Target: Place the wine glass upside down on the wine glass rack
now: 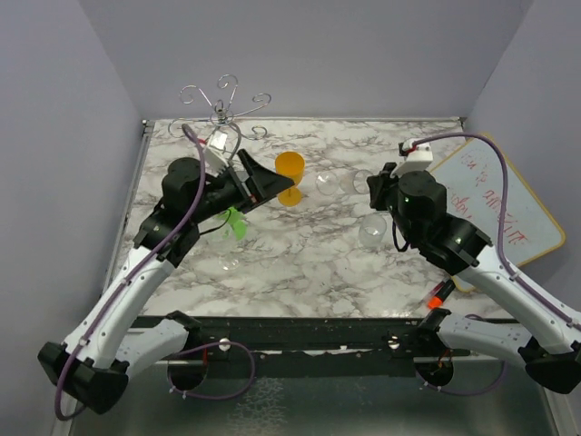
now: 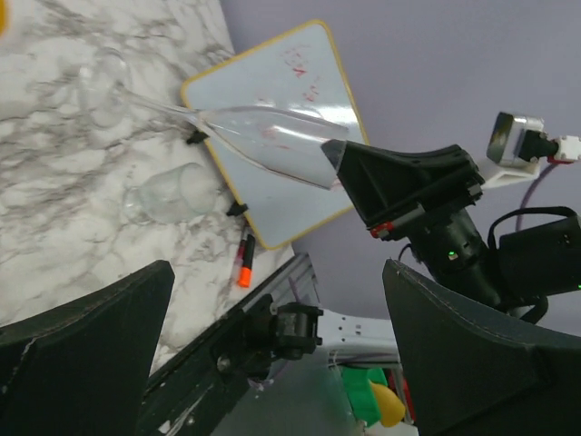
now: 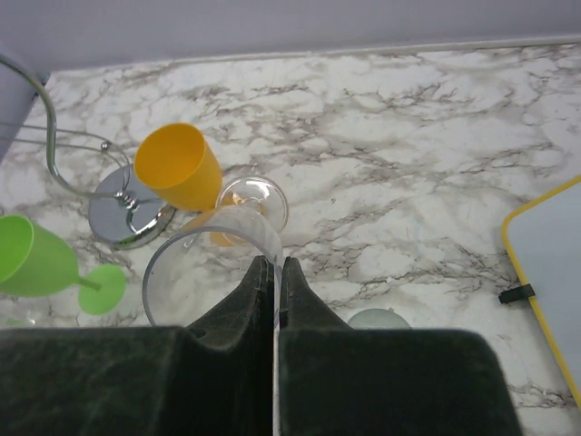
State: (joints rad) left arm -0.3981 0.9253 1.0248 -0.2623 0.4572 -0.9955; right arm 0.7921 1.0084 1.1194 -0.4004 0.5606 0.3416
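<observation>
— What has your right gripper point(image 3: 277, 269) got?
— Its black fingers are clamped on the thin rim of the clear wine glass point(image 2: 268, 138), at centre-right of the top view. Only the left wrist view shows the stem in profile.
— And the rack?
— The silver wire wine glass rack point(image 1: 222, 102) stands upper left, with its spiral arms on top. Your left gripper point(image 1: 272, 184) is near its stem, jaws spread wide.
</observation>
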